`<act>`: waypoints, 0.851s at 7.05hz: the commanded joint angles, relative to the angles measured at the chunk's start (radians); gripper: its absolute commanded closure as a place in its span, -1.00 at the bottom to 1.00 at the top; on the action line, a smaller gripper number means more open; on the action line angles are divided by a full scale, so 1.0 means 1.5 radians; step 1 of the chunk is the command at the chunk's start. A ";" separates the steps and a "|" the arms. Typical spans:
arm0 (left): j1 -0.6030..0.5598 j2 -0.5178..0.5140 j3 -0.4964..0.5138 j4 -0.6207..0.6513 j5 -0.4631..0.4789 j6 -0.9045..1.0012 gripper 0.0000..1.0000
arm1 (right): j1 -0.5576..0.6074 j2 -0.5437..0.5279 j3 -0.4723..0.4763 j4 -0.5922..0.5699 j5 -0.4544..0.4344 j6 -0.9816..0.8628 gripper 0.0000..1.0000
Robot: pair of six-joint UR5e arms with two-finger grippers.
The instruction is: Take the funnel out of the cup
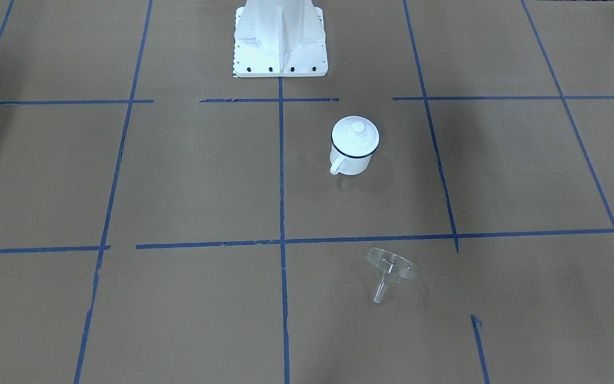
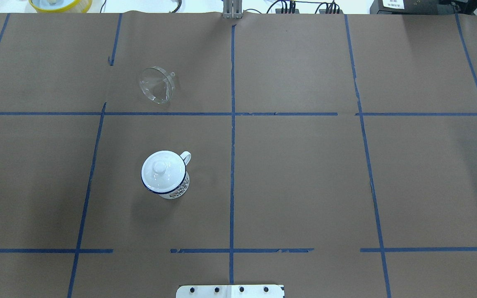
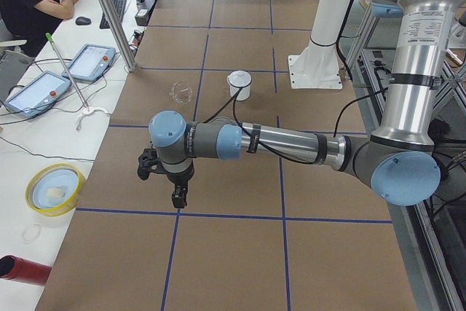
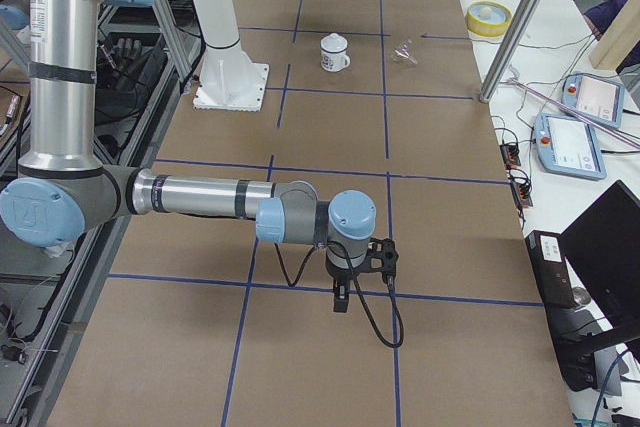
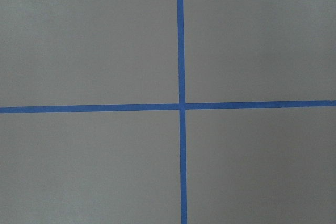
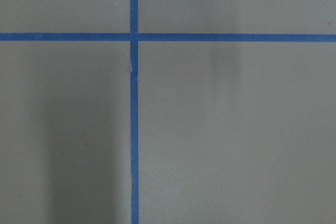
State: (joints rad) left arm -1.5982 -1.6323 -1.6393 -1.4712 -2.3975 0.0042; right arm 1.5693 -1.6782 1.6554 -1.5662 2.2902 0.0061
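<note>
Left arm (image 3: 277,143) fills the near part of the left-end view, stretched out low over the worktop (image 1: 179,176), w/ the left tool (image 3: 177,199) hanging point-down off the wrist, not touching anything. Can't tell how wide its jaws stand; it shows only from the side. Same for the right tool (image 4: 342,299) at the other end of the worktop: pointing down, clear of the surface, jaw gap unreadable.

Funnel (image 1: 389,272) is out of the cup (image 1: 354,154). It lies tipped on its side on the brown paper, spout toward the operators' edge, rim part-raised. From the left tool it sits well off along the worktop, roughly straight ahead down the length. Cup is also well off from that tool, near the funnel but apart from it, on the robot-base side. From the right tool both are farther still, way down the worktop.

Cup stands upright, handle on the side away from the left tool, w/ a white knobbed lid (image 2: 162,169) seated on its blue rim. One strip of blue tape (image 2: 168,113) runs between cup & funnel.

Under each tool the wrist cams show only paper & a tape cross (image 5: 181,106).

Base plate (image 1: 280,53) sits at the robot's edge, closer to the cup than to the funnel.
</note>
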 commanded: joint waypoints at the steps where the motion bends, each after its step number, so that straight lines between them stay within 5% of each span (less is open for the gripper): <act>1: 0.000 0.014 -0.019 0.000 -0.002 -0.034 -1.00 | 0.000 0.000 0.000 0.000 0.000 0.000 -1.00; 6: 0.000 0.019 -0.030 0.004 0.002 -0.076 -1.00 | 0.000 0.000 0.001 0.000 0.000 0.000 -1.00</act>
State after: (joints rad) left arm -1.5971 -1.6060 -1.6832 -1.4688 -2.3967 -0.1099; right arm 1.5692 -1.6782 1.6554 -1.5662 2.2902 0.0062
